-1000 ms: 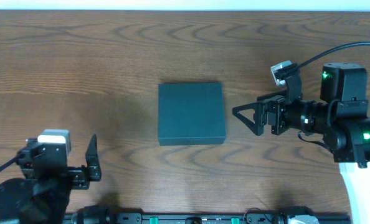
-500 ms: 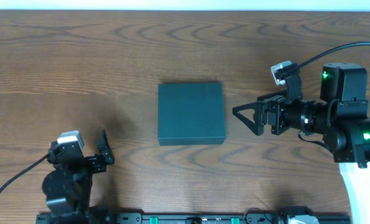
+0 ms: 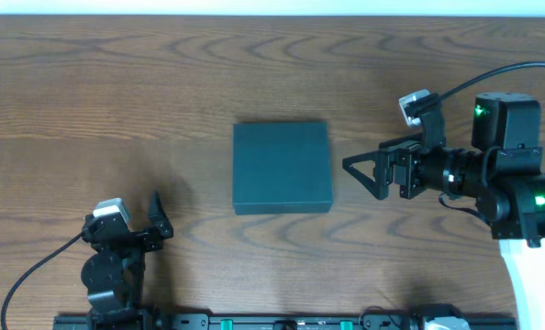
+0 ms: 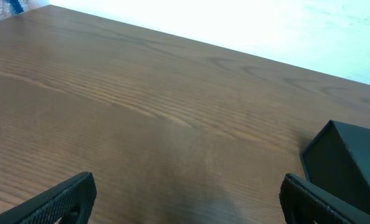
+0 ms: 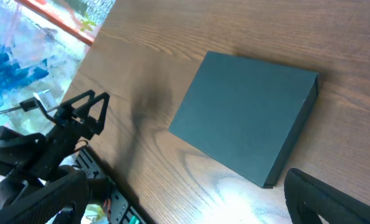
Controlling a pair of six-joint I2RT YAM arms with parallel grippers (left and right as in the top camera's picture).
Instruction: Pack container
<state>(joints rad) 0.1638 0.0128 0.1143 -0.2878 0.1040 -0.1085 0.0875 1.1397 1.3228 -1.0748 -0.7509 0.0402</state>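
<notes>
The container [image 3: 282, 168] is a dark teal matte box lying flat and closed at the middle of the wooden table. It also shows in the right wrist view [image 5: 244, 115] and at the right edge of the left wrist view [image 4: 353, 162]. My left gripper [image 3: 158, 215] is open and empty near the front left, left of the box; its fingers frame bare wood [image 4: 185, 199]. My right gripper [image 3: 355, 174] is open and empty just right of the box, pointing at it [image 5: 185, 199].
The table's front rail [image 3: 282, 321] with green connectors runs along the near edge. The white robot base [image 3: 539, 284] stands at the front right. A cable [image 3: 502, 73] loops above the right arm.
My left arm has swung right and folded in toward its base, the gripper ending nearer the box. The right arm and the container have not moved.
</notes>
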